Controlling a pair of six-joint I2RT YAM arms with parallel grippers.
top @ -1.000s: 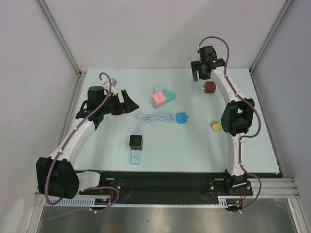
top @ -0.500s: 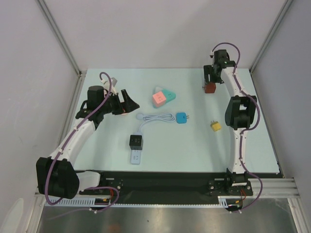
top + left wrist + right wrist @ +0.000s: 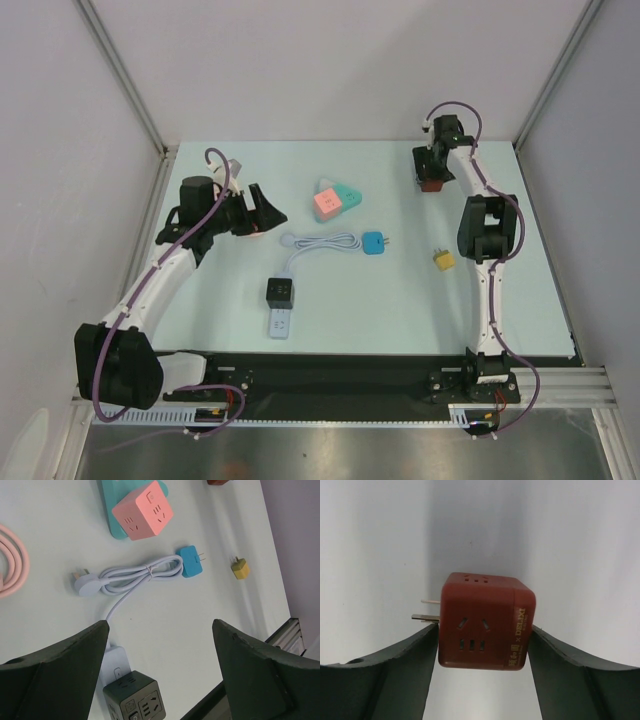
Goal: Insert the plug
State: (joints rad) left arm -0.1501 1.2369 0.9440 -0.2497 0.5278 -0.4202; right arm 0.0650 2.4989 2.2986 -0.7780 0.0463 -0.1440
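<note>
Red plug (image 3: 482,622) near table (image 3: 400,300) edge

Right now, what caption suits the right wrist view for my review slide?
Right gripper grips the red cube adapter by its sides, prongs pointing left in view.

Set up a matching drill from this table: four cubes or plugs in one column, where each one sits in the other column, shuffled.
1. red cube
2. pink cube
3. blue plug
4. black cube

A. on the white strip
B. between the right pincer's fingers
C. against the teal block
D. beside the coiled cable

Pairs: 1-B, 2-C, 3-D, 4-A.
</note>
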